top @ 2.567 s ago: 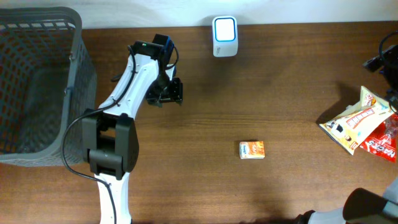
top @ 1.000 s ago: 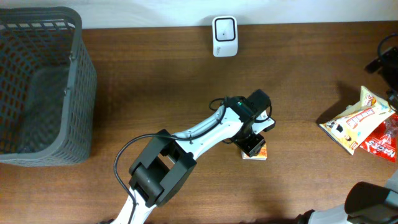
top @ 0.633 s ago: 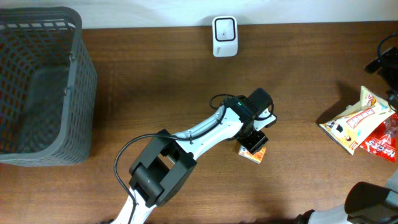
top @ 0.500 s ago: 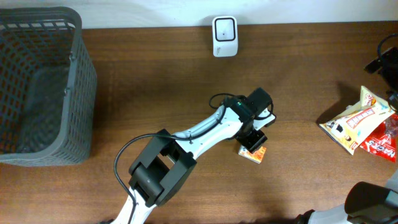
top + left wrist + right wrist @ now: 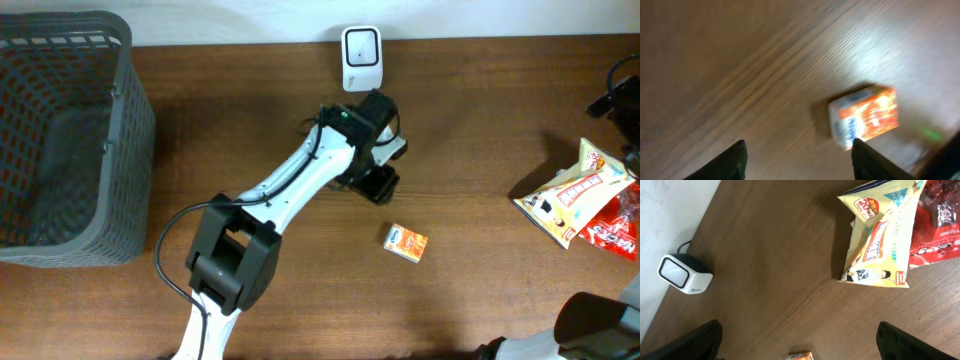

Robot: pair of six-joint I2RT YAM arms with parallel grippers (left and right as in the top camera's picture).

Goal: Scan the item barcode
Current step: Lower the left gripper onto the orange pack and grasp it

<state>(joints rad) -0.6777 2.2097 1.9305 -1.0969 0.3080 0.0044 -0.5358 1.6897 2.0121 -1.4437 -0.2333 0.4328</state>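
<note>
The item, a small orange and white box (image 5: 406,243), lies flat and slightly skewed on the brown table, right of centre. My left gripper (image 5: 378,182) hovers up and to the left of it, between the box and the white scanner (image 5: 361,45) at the back edge. In the blurred left wrist view the box (image 5: 864,116) sits ahead of the open left gripper (image 5: 800,165), with nothing between the fingers. My right gripper (image 5: 807,342) is wide open and empty; its view shows the scanner (image 5: 684,274) and the top of the box (image 5: 801,356).
A grey mesh basket (image 5: 70,130) fills the far left. A yellow snack bag (image 5: 570,190) and a red bag (image 5: 612,230) lie at the right edge, also seen as the yellow bag (image 5: 880,235) and red bag (image 5: 940,225) from the right wrist.
My left gripper was down over the box, nudged it askew, then lifted away and moved back-left toward the scanner. The box stays on the table. The right arm has not moved.
</note>
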